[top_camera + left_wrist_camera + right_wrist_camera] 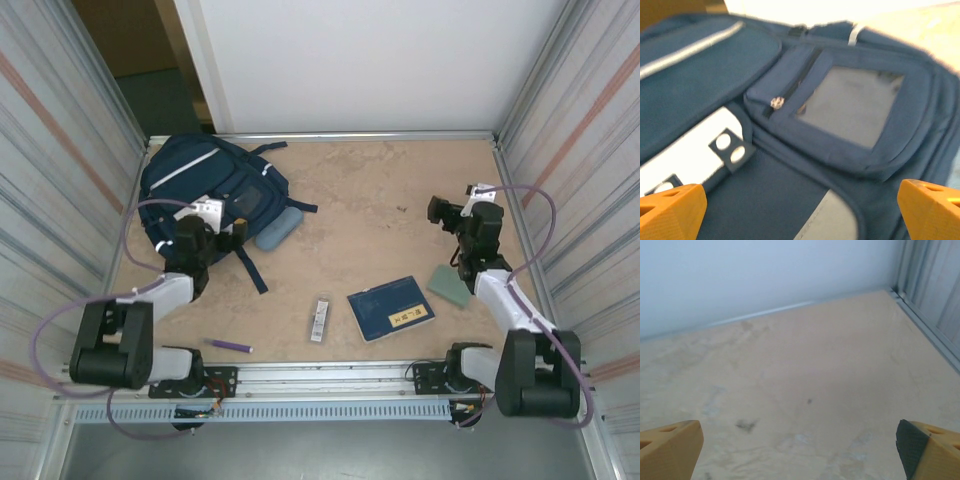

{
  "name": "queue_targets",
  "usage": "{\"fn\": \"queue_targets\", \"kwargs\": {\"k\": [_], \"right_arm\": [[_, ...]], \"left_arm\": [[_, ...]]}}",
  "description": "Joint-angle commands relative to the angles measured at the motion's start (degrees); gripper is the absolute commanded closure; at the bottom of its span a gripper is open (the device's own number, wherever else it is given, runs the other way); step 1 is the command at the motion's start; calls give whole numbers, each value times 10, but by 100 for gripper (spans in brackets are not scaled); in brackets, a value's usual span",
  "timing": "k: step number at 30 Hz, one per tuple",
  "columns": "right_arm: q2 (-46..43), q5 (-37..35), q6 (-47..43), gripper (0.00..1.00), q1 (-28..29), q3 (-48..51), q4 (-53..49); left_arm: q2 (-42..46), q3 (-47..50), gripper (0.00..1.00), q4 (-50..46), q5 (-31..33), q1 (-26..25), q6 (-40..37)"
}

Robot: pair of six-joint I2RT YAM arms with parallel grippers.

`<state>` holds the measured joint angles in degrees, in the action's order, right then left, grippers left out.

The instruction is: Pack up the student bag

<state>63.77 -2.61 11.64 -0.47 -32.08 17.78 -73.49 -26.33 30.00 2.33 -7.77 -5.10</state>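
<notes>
The student bag [205,180], navy blue with pale stripes, lies flat at the back left of the table. My left gripper [228,222] hovers over its near side, open. In the left wrist view the bag's [715,85] front pocket with a grey patch [850,107] and a zip pull [776,102] lies ahead of the gripper [802,217]; the orange fingertips [670,212] stand wide apart with only fabric below. My right gripper [442,211] is open over bare table at the right. Its fingertips [670,450] are spread, nothing between them.
A light blue pencil case [278,228] lies against the bag's right side. A blue notebook [391,307], a green block [449,286], a small flat striped item [319,319] and a purple pen [231,345] lie toward the front. Corrugated walls [60,200] close both sides.
</notes>
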Motion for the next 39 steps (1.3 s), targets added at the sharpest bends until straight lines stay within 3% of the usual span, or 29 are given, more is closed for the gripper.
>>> {"fn": "queue_targets", "kwargs": {"k": [1, 3, 6, 12, 15, 19, 26, 31, 39], "right_arm": [[-34, 31, 23, 1, 45, -22, -109], [-38, 31, 17, 1, 89, -31, -133], [-25, 37, 6, 1, 171, -49, -163], [76, 24, 14, 1, 313, -122, -218], [140, 53, 6, 1, 350, -167, -224], [239, 126, 26, 0, 361, -240, -240], [367, 182, 60, 9, 368, -341, -249], [414, 202, 83, 17, 368, -383, -253], [392, 165, 101, 22, 365, -354, -247]], "left_arm": [[90, -20, 1, -99, 21, -28, 4], [147, -30, 1, -148, 20, -49, 21], [207, -80, 1, -281, 35, -56, 121], [241, -143, 1, -497, 42, -13, 308], [244, -147, 2, -513, -76, 7, 323], [241, -129, 2, -509, -181, -15, 364], [189, -97, 4, -483, -191, -112, 375], [105, -117, 4, -445, -180, -117, 363], [-45, -176, 6, -374, -175, -125, 351]]}}
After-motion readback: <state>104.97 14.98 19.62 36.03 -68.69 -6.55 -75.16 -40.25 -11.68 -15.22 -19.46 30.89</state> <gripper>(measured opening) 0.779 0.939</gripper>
